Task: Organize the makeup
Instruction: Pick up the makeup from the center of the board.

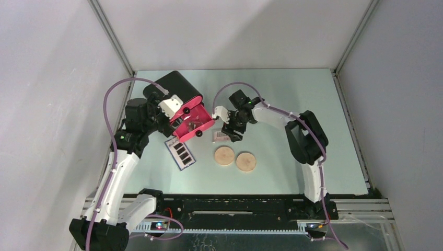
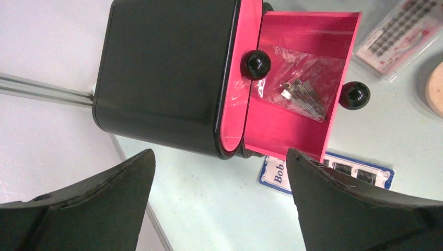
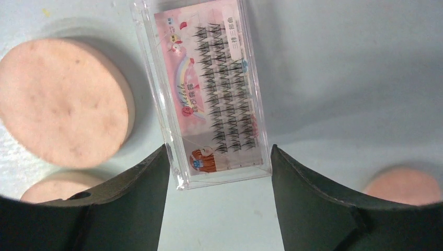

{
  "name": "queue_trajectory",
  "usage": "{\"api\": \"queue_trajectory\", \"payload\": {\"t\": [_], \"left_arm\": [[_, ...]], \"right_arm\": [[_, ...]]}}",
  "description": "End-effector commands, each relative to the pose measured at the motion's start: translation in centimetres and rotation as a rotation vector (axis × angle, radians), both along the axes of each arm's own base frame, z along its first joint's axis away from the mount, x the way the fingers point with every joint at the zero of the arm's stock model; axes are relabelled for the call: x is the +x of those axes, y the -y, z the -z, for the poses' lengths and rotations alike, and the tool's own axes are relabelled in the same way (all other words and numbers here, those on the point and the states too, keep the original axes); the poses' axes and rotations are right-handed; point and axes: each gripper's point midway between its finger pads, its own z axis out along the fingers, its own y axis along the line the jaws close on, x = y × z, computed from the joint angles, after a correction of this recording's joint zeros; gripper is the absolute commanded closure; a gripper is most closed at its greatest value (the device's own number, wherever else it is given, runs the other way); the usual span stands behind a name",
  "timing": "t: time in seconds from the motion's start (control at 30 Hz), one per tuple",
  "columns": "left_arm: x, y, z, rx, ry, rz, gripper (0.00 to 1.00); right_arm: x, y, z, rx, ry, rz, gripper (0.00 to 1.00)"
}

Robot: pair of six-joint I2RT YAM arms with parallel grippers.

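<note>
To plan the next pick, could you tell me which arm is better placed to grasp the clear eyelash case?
Right, I think: the eyelash case is held in the right gripper; the left gripper faces the black box.

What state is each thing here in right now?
Pink drawer: pulled open, holding the clear packet.
Left gripper: open, empty.
Right gripper: closed on the lash case.
Lash case: held in the right gripper.
Tan discs: lying flat, side by side.
Bobby pin card: flat on the table.

Left gripper gapes wide and right gripper holds the lash case
</note>
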Motion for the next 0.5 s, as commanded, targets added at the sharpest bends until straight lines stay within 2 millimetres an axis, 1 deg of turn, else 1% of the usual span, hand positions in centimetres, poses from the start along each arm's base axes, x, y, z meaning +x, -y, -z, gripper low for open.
{"api": "queue_trajectory", "payload": {"t": [0.0,0.13,0.27,0.37,0.47], "left_arm": [[0.0,0.3,-1.2,-0.015,0.046,0.005,0.00],[0.0,0.4,-1.5,-0.027,0.052,0.004,0.00],[0.2,0.5,-2.3,-0.061,0.058,-0.017,0.00],[0.5,0.3,-3.1,-0.091,0.066,-0.049,0.00],[0.7,0.0,-3.9,-0.122,0.074,-0.091,0.00]], "right_arm": [[0.2,1.6,-5.3,0.042,0.079,0.017,0.86],[-0.4,2.8,-7.4,0.044,0.098,0.028,0.92],[-1.1,3.9,-9.3,0.032,0.122,0.033,0.98],[-1.5,4.3,-11.1,0.042,0.150,0.034,1.00],[-2.2,4.1,-13.0,0.064,0.176,0.023,1.00]]}}
